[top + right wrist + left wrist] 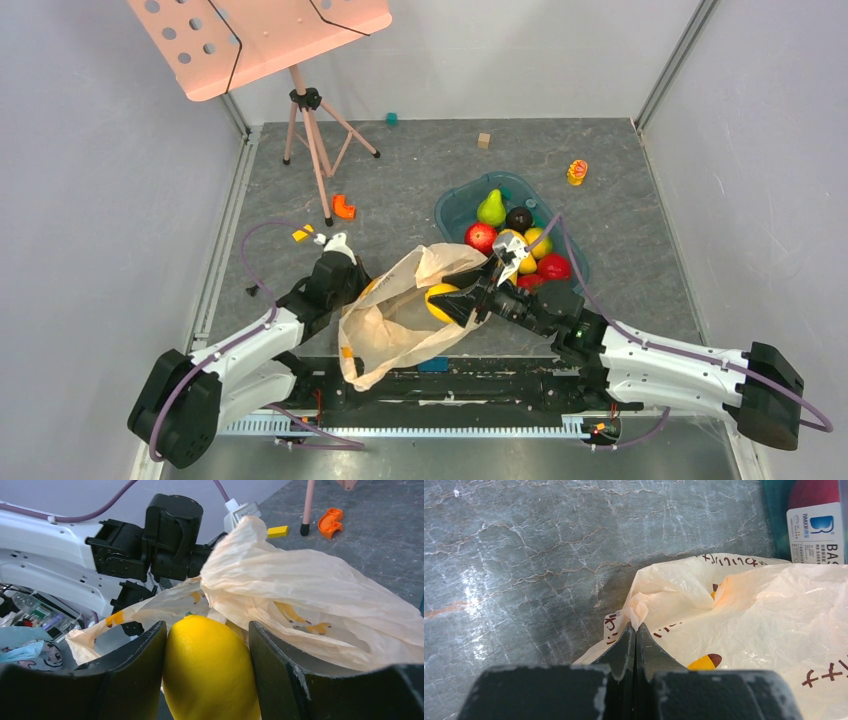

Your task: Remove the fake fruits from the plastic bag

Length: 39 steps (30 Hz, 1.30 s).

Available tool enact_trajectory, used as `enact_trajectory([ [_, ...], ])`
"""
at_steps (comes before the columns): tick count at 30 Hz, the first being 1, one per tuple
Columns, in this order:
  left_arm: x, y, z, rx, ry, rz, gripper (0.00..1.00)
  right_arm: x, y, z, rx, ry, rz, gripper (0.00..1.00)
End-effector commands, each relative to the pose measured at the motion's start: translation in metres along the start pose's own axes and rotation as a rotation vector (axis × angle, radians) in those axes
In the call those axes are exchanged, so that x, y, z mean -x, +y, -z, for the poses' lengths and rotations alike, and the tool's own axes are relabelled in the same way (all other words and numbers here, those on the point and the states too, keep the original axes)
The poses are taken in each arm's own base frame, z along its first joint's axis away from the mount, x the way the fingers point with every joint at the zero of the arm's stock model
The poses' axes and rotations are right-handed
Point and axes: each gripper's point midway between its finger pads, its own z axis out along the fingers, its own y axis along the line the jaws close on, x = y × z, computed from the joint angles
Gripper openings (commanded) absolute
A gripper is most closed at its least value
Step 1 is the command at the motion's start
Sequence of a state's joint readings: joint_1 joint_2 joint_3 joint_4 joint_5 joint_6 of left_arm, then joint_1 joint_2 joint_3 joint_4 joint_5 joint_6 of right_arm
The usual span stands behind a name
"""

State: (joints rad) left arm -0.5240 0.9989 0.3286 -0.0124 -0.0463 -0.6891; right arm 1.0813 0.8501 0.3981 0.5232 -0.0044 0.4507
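The cream plastic bag [395, 325] with banana prints lies crumpled between my arms, its mouth facing up. My left gripper [362, 288] is shut on a pinched fold of the bag's left edge [639, 611]. My right gripper [458, 303] is at the bag's mouth, shut on a round yellow lemon [440, 300], which fills the gap between the fingers in the right wrist view [210, 670]. The bag [310, 590] drapes just behind the lemon. A green pear [490, 207], a red apple [481, 236] and other fruits lie in the teal tray [452, 202].
A dark plum [519, 219] also lies in the tray. A pink music stand [305, 110] stands at the back left. An orange piece [343, 207], a yellow block [301, 234], a wooden cube [483, 140], a teal cube [391, 118] and an orange-yellow toy [576, 172] lie on the grey floor.
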Motion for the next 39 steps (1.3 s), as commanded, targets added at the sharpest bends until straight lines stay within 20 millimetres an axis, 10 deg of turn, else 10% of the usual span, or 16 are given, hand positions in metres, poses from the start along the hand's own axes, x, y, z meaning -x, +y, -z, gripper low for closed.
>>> enact_trajectory([
  [1,0.016,0.001,0.004,0.036,-0.052,-0.017,0.02,0.048,0.029,-0.003,0.085,-0.107,-0.017,0.50],
  [11,0.029,0.039,0.018,0.274,-0.107,0.018,0.02,0.086,-0.017,0.012,-0.212,-0.120,0.029,0.46],
  [21,0.039,0.049,0.031,0.338,-0.162,0.040,0.02,0.114,-0.125,0.063,-0.732,-0.068,0.094,0.44],
  [30,0.043,0.034,0.034,0.242,-0.183,0.033,0.02,0.064,-0.208,0.101,-1.054,0.160,0.140,0.46],
  [39,0.046,0.021,0.034,0.170,-0.190,0.023,0.02,0.023,-0.245,0.112,-1.098,0.241,0.119,0.46],
])
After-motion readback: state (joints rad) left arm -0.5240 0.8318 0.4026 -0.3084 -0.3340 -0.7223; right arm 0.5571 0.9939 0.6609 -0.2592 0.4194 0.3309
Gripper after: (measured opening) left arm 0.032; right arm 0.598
